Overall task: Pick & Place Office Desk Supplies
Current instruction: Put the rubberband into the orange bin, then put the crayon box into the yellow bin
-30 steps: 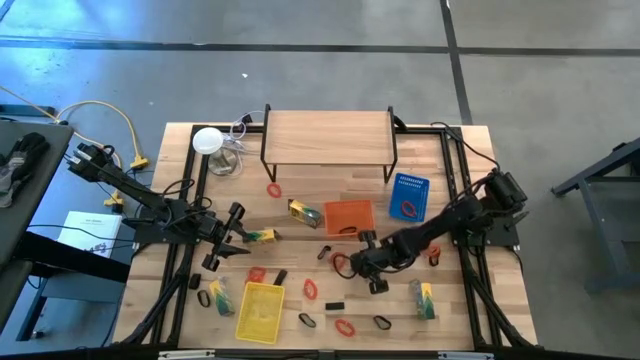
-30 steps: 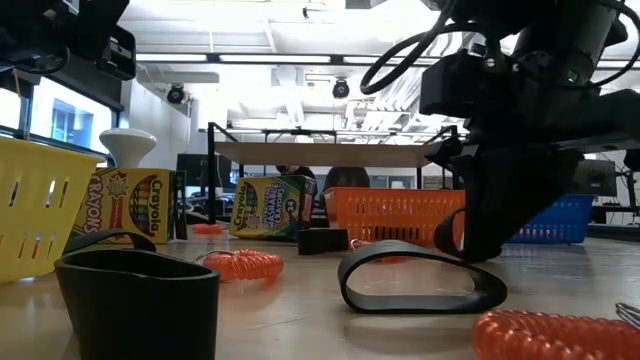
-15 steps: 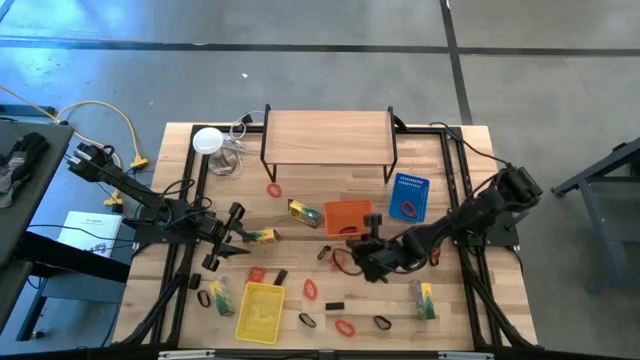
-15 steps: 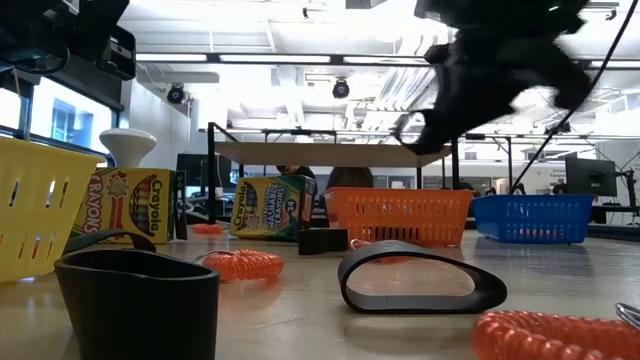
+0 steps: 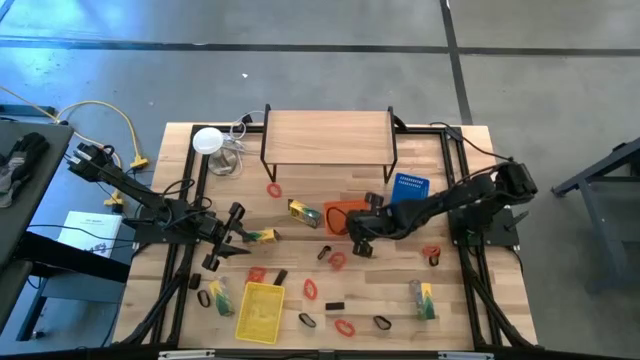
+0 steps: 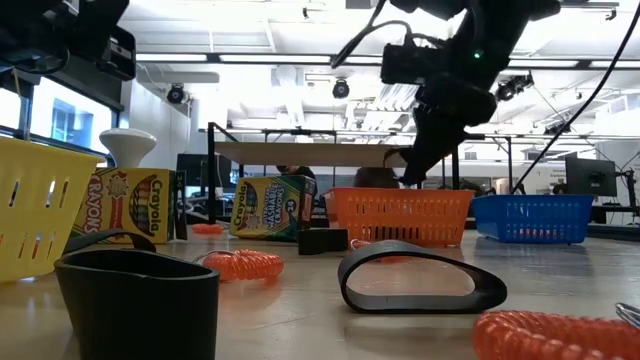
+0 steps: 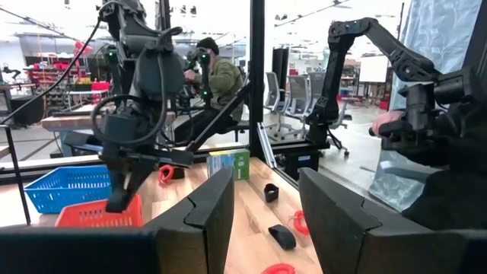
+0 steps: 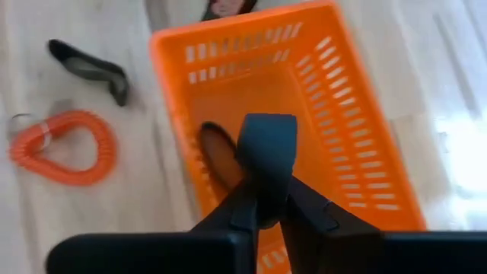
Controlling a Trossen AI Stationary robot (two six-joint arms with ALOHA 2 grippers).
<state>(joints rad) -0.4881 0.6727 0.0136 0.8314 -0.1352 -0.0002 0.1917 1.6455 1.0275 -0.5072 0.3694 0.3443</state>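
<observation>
Black clip [image 8: 266,148]: pinched in the clenched fingers of the right gripper [image 8: 265,205], hanging just above the orange basket [image 8: 358,144], over its open inside. Lying on the basket floor beneath: 1 more clip [image 8: 217,152], also black. Beside the basket on the surface [image 5: 300,265]: a red ring-shaped band [image 8: 65,144] and a loose dark clip [image 8: 87,68], both apart from the basket wall. Seen from above, right gripper [image 5: 358,243] reaching in from the right side, at the near edge of the orange basket [image 5: 335,210], blue basket [image 5: 410,183] just beyond. Left gripper [image 7: 262,183] waiting at the left side, fingers spread and released, grasping nothing, close to a yellow-green pack [image 5: 263,236].
</observation>
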